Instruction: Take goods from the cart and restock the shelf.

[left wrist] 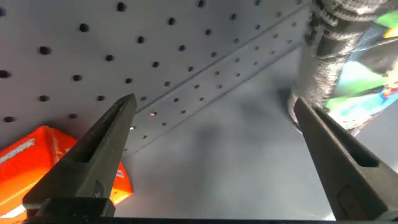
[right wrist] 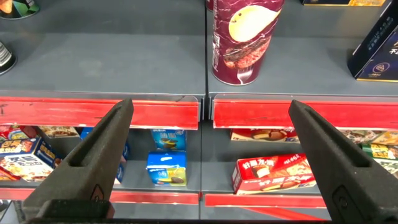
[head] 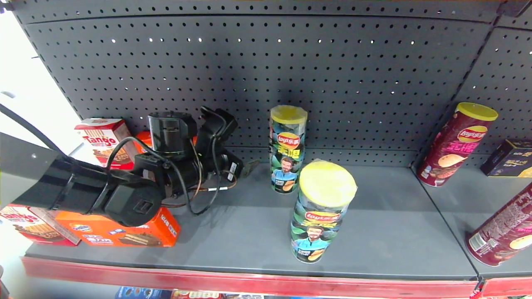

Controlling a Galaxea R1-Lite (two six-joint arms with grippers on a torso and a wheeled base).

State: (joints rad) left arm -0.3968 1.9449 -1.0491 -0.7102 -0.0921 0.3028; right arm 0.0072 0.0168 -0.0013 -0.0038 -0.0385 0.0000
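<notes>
back green can (head: pixel 287 149) and front green can (head: pixel 322 211) are standing on shelf (head: pixel 232 236) | left gripper (left wrist: pixel 214 102) and right gripper (right wrist: pixel 210 104) are gaping, empty | more restocking is probably waiting

I've got the left arm (head: pixel 124 195) low over the left end of the shelf (head: pixel 395 232), wrist pointing at the pegboard (head: pixel 332 74). An orange box (head: pixel 137 234) lies under the arm. Two wafer boxes sit beside it: the back wafer box (head: pixel 102 139) and the front wafer box (head: pixel 29 226). Mid-shelf there are two upright green cans with yellow lids. The rear can (head: pixel 286 149) is by the pegboard, the front can (head: pixel 320 211) near the edge, and they're apart. To the right are a maroon can (head: pixel 455 145), a dark box (head: pixel 509 158) and a second maroon can (head: pixel 503 232) nearer the front.
</notes>
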